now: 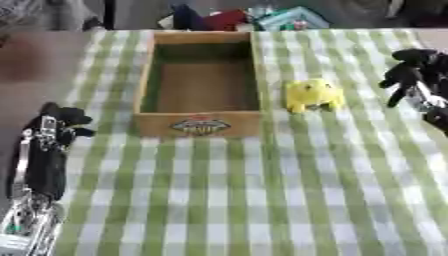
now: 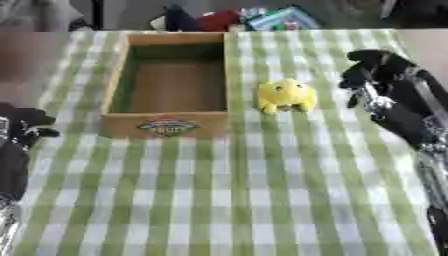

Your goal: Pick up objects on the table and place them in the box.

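Note:
A wooden box [image 1: 199, 124] with a logo on its front wall stands open on the green checked cloth, nothing visible inside. A small yellow plush toy [image 1: 312, 94] lies just right of the box. My right hand [image 2: 374, 70] hovers to the right of the toy, apart from it, fingers curled downward and holding nothing. My left hand [image 1: 59, 120] hovers at the cloth's left edge, left of the box's front corner, fingers curled, nothing in it.
Red, blue and teal items [image 1: 254, 19] are piled beyond the far edge of the table. The green checked cloth [image 1: 262, 200] stretches wide in front of the box. Bare brown table [image 1: 35, 60] shows at the left.

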Robot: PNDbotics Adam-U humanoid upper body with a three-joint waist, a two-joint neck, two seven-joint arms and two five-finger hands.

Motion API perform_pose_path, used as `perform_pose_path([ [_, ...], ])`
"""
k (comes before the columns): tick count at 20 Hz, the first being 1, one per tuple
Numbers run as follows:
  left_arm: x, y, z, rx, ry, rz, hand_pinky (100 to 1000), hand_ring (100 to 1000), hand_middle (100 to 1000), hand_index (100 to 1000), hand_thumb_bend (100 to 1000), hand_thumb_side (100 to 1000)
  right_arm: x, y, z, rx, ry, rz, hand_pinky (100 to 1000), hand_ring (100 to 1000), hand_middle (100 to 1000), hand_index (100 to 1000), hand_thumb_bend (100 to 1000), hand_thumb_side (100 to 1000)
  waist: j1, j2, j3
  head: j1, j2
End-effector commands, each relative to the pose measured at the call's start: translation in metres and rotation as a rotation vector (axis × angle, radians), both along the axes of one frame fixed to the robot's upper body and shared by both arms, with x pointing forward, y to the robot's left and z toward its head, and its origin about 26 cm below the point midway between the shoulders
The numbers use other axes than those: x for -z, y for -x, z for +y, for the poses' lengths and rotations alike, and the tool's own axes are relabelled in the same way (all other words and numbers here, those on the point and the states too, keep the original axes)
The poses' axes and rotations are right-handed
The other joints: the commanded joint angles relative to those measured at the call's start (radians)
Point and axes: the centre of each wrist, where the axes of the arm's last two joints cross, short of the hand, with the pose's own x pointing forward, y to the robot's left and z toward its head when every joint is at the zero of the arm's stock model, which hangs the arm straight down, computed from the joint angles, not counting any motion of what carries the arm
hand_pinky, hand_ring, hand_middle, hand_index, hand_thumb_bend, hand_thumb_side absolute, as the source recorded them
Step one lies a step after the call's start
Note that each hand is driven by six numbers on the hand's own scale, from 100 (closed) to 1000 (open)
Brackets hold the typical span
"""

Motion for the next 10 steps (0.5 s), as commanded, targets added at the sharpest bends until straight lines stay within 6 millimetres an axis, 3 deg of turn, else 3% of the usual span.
perform_pose_path([
  [1,-0.008,0.0,0.001,0.003,-0.007,-0.027,536,609,555,512,100,674,-0.019,-0.001,-0.012,0.009,0.105,-0.043,443,667,628,812,100,390,-0.004,-0.017,0.001,-0.003,0.004],
  [9,-0.007,0.0,0.002,0.007,-0.013,-0.023,536,609,555,512,100,674,-0.046,-0.017,-0.041,-0.003,0.334,-0.041,513,774,757,851,100,281,-0.011,-0.023,0.005,-0.011,0.001],
  [10,-0.007,0.0,0.002,0.008,-0.014,-0.021,536,609,555,512,100,674,-0.05,-0.021,-0.046,-0.006,0.374,-0.037,517,778,761,853,100,228,-0.012,-0.024,0.007,-0.013,0.001],
])
